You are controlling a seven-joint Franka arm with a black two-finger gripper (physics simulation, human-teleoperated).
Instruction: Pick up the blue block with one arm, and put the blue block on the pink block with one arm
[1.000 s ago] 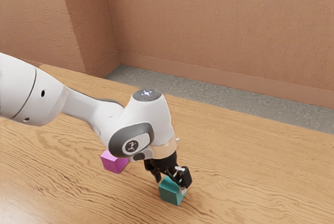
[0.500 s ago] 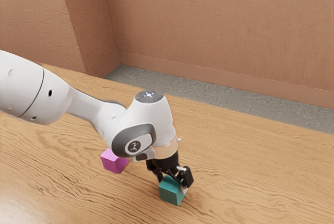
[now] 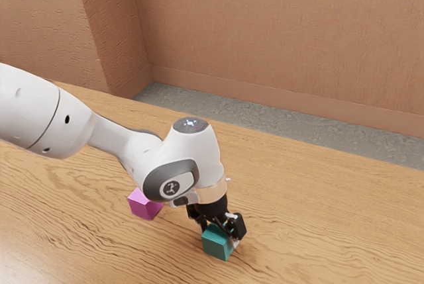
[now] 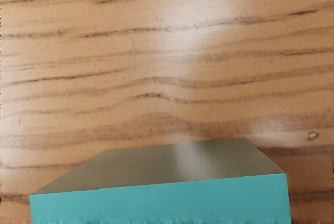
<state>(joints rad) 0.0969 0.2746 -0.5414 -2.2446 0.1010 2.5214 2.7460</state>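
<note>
glossy white rounded arm (image 3: 99, 138) with grey joint cap (image 3: 171, 182), small black claw (image 3: 216, 226).

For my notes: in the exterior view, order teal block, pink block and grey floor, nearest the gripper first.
1. Teal block, right under the gripper.
2. Pink block, toward the exterior view's left.
3. Grey floor, farthest back.

Claw (image 3: 217, 226) over front block (image 3: 217, 245) on table (image 3: 331, 218); rear block (image 3: 144, 206) near, toward exterior view's left.
</note>
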